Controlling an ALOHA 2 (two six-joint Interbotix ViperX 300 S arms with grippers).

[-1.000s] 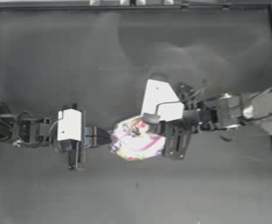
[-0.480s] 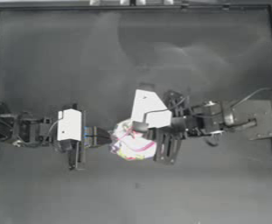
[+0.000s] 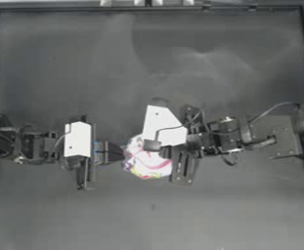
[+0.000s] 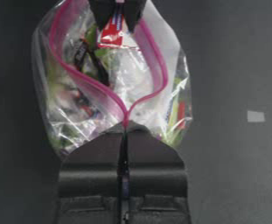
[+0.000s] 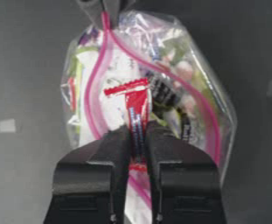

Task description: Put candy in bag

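My left gripper (image 4: 124, 131) pinches the bag (image 4: 111, 83) rim open, my right gripper (image 5: 137, 133) clamps the candy (image 5: 132, 109) at the mouth; only releasing remains.

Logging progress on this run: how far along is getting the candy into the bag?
Done: the left tool pinches the bag at its pink zip strip, mouth open. In hand: the right tool grips the red-and-white candy, its end at the opening. Left: push it fully in and release.
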